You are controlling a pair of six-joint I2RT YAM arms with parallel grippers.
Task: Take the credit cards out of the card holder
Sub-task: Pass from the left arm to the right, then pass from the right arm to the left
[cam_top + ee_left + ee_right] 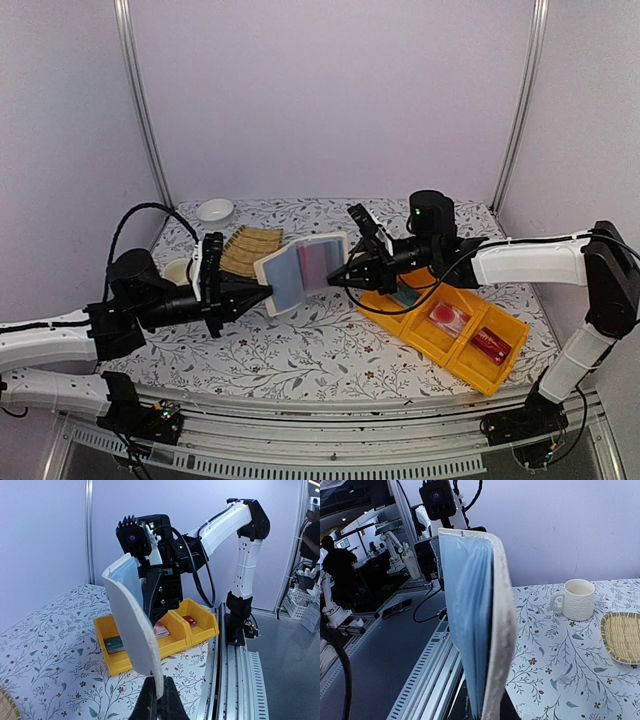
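presently left hand clamps the beige leather bifold wallet aloft; right hand, clenched on its other edge, could yank it free rather than the pinkish card.

Left arm: comes in low from the left, its forearm nearly level above the surface and pointing toward the middle.
Left gripper: fingers pinched tight on the near-left edge of the card holder, holding it up in the air.
Right arm: rises from its base at the right, bends at the elbow, then runs level leftward.
Right gripper: fingers closed on the card holder's opposite edge, tips pointing left.
Both grippers: nose to nose, close together, with the card holder spanning between them.
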